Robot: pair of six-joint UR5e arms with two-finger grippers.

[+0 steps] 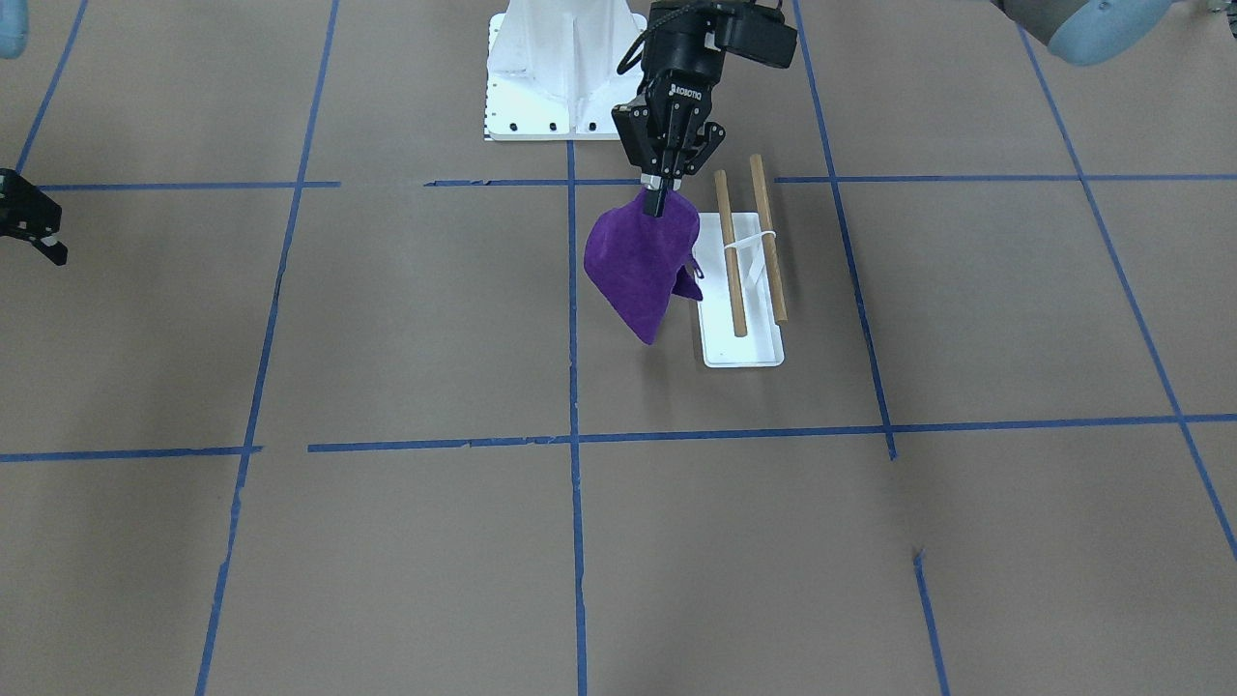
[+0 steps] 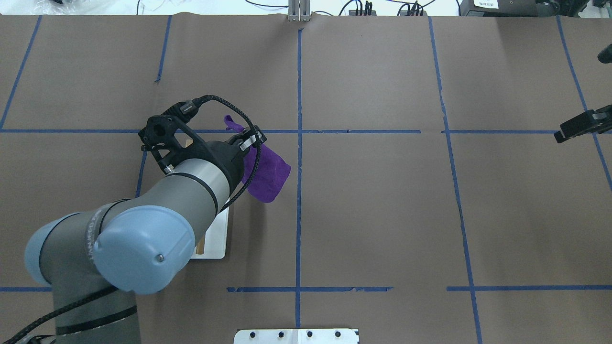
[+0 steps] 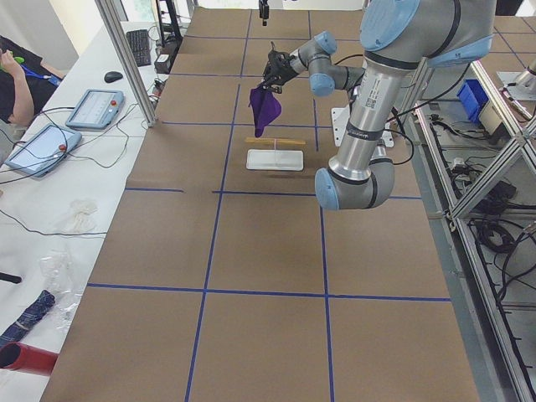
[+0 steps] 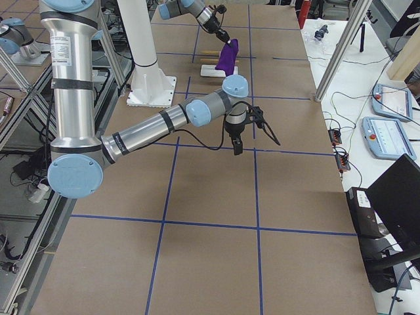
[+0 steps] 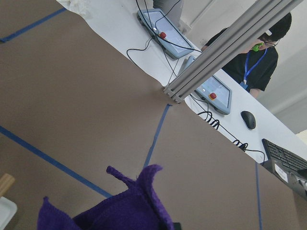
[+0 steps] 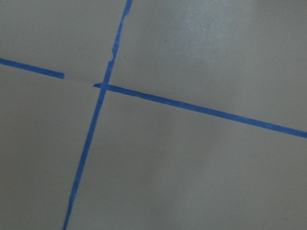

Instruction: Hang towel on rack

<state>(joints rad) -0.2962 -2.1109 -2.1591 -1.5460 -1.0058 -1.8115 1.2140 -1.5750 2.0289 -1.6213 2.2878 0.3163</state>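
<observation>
My left gripper [image 1: 657, 201] is shut on the top corner of a purple towel [image 1: 638, 263], which hangs free above the table. The rack [image 1: 742, 350] is a white flat base with two wooden rods [image 1: 765, 237], and it stands just beside the towel; in the front-facing view the towel's edge overlaps the base's left rim. In the overhead view the towel [image 2: 268, 176] shows past my left wrist, and my arm hides most of the rack [image 2: 217, 239]. My right gripper [image 1: 43, 242] hovers far off at the table's other side, wide open and empty.
The large white pedestal [image 1: 560, 77] stands behind the rack near my base. Blue tape lines [image 1: 574, 319] grid the brown table. Operators' tablets and cables [image 3: 50, 138] lie on the white bench beyond the table's far edge.
</observation>
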